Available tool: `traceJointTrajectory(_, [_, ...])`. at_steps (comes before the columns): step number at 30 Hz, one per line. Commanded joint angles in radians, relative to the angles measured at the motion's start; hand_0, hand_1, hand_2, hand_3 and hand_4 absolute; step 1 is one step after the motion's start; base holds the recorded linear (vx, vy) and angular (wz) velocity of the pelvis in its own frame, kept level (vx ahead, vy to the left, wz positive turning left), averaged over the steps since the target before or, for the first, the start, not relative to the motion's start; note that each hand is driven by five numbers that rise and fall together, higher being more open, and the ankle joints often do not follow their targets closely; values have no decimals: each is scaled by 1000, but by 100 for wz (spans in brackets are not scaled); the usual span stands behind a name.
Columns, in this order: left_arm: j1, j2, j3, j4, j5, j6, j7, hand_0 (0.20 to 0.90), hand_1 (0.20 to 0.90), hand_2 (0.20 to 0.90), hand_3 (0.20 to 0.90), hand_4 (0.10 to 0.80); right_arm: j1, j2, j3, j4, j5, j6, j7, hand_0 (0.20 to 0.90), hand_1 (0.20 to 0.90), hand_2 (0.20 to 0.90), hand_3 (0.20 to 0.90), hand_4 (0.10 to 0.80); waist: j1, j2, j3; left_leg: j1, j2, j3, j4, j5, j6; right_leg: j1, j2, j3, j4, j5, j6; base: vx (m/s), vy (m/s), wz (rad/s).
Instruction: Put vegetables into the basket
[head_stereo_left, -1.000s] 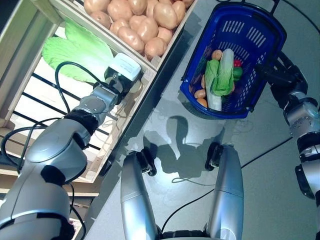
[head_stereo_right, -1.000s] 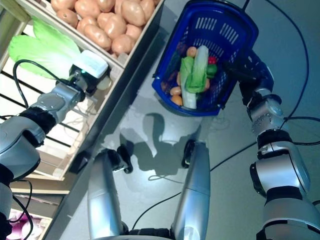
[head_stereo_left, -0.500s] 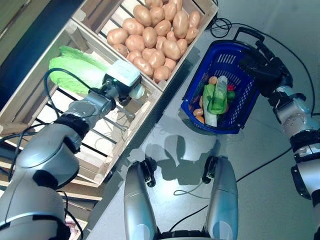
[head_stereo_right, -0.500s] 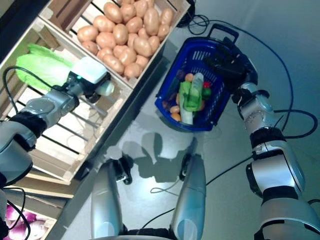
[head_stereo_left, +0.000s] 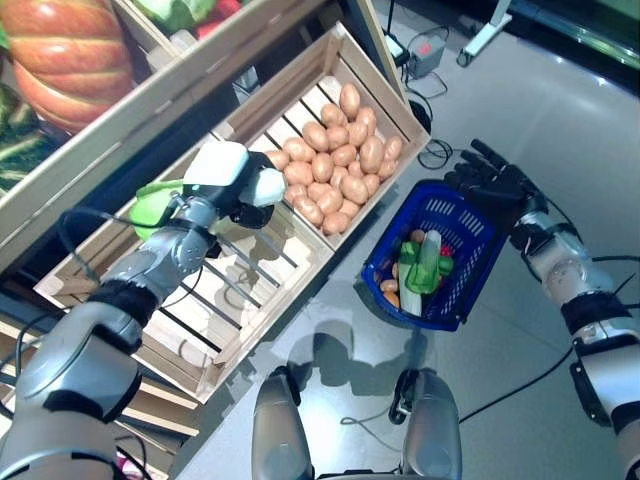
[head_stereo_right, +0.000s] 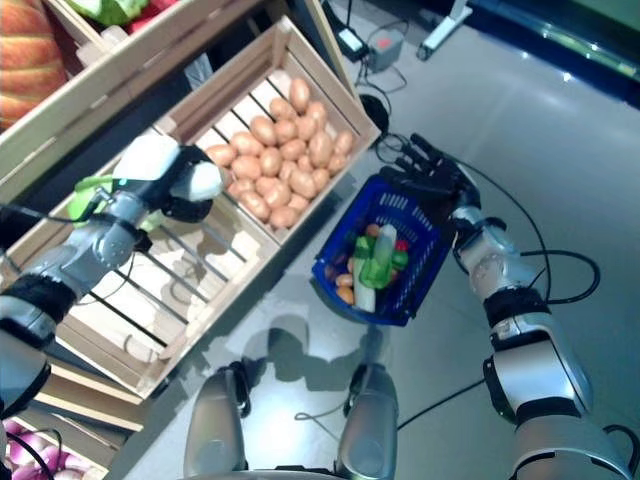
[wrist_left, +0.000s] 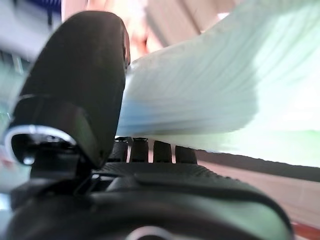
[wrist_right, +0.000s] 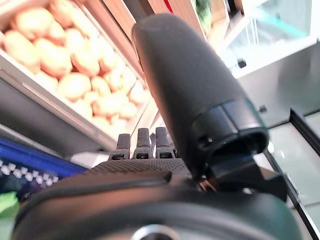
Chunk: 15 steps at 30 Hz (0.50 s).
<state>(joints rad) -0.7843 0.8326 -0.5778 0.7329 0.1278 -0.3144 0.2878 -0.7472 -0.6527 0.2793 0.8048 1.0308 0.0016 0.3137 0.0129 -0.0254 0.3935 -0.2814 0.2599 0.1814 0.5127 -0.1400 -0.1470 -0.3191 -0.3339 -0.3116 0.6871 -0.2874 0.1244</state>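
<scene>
**Carrying the Chinese cabbage across to the basket**

In the left wrist view the fingers (wrist_left: 150, 150) curl under a whole pale green Chinese cabbage and the thumb closes on it from the other side, so the left hand (head_stereo_left: 240, 190) has the cabbage pinched. From the head camera that hand sits above the slatted crate (head_stereo_left: 240, 300), with the green of the cabbage trailing out at about 9 o'clock from the palm.

The right hand (head_stereo_left: 495, 185) is at the 1 o'clock rim of the blue basket (head_stereo_left: 460, 300). Its fingers look fairly straight and spread over the rim, so it has no grip on the basket.

The basket rests on the floor at about 4 o'clock from the left hand, already holding greens (head_stereo_left: 425, 265), potatoes and something red. Between the two lies the potato crate (head_stereo_left: 345, 145).

To do this step well, I would judge:
- Lift the cabbage clear of the crate wall before travelling; its leafy end could snag on the slats.
- Swing towards 4 o'clock, passing the potato crate's near corner.
- Release only once the whole cabbage hangs inside the rim, since a long cabbage may catch on the edge.
- Keep the right hand steady at the rim so the basket does not slide.
</scene>
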Motion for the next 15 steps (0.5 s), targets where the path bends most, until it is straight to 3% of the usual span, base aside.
traceJointTrajectory(1, [130,-61,175,-156,-410,-48,-152,300,300,300,300,400,85,64,-22,-98,-119,-52,49,900,900,900,900,800,34,-3,-266,166,-34,19,-225,65,28,238,56,-27,-375,164,-22,175,-52,2])
traceJointTrajectory(2, [132,-60,177,-158,-411,-48,-153,300,300,300,300,400,85,64,-21,-99,-120,-52,48,900,900,900,900,800,33,-2,-265,169,-34,19,-229,67,28,243,57,-28,-379,166,-22,164,-46,4])
traceJointTrajectory(5, [212,-155,275,-244,-618,-19,-257,300,300,300,300,400,107,71,29,-159,-214,-12,94,900,900,900,900,800,38,-5,-308,249,-48,16,-369,128,19,336,92,-41,-524,214,-10,109,-24,5])
traceJointTrajectory(8, [247,-206,309,-303,-745,-1,-325,300,300,300,300,400,123,68,71,-213,-249,26,162,900,900,900,900,800,38,-7,-335,281,-54,17,-450,165,14,373,103,-46,-603,254,3,70,-23,-4])
traceJointTrajectory(15, [250,-272,323,-350,-924,18,-436,300,300,300,300,400,108,51,158,-260,-270,73,288,900,900,900,900,800,35,-10,-368,351,-56,15,-589,212,-1,441,109,-55,-737,329,35,54,-20,-2])
